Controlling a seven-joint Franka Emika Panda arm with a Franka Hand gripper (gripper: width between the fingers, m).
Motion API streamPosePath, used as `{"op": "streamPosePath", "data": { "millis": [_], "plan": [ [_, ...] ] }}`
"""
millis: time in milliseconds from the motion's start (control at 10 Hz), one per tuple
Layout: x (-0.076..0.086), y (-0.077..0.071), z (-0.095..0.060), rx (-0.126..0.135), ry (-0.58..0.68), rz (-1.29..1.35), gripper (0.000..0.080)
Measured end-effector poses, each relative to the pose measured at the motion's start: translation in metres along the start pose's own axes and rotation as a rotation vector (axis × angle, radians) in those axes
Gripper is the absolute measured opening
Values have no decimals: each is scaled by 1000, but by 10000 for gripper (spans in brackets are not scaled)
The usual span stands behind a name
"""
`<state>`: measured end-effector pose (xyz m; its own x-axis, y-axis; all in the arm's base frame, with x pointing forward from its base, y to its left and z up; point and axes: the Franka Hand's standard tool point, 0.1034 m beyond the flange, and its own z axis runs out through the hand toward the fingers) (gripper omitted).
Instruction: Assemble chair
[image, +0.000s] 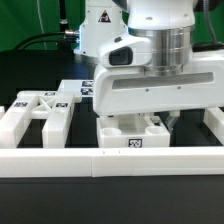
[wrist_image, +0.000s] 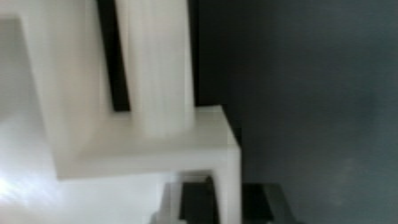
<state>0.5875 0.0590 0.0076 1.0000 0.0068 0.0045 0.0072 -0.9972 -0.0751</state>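
In the exterior view my gripper (image: 152, 118) is low, just behind the front wall, pressed down onto a chunky white chair piece (image: 128, 134) with a square tag on its front. The wide hand hides only the back of that piece. In the wrist view the two dark fingers (wrist_image: 192, 202) stand close together with a thin white upright edge of the chair piece (wrist_image: 143, 110) pinched between them. The gripper (wrist_image: 228, 200) is shut on it. An X-braced frame (image: 38, 112) lies flat toward the exterior view's left, apart from the gripper.
A long low white border wall (image: 60, 160) runs along the front. More tagged white pieces (image: 84, 88) lie behind the X-braced frame, partly hidden by the arm. The table top (image: 110, 205) is black.
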Motion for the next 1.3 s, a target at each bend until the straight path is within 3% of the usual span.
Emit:
{"op": "streamPosePath", "data": {
  "millis": [600,900,1300],
  "plan": [
    [14,-43,2,8,20,-29,30],
    [17,-57,3,10,25,-44,30],
    [19,-60,4,10,28,-49,30]
  ]
}}
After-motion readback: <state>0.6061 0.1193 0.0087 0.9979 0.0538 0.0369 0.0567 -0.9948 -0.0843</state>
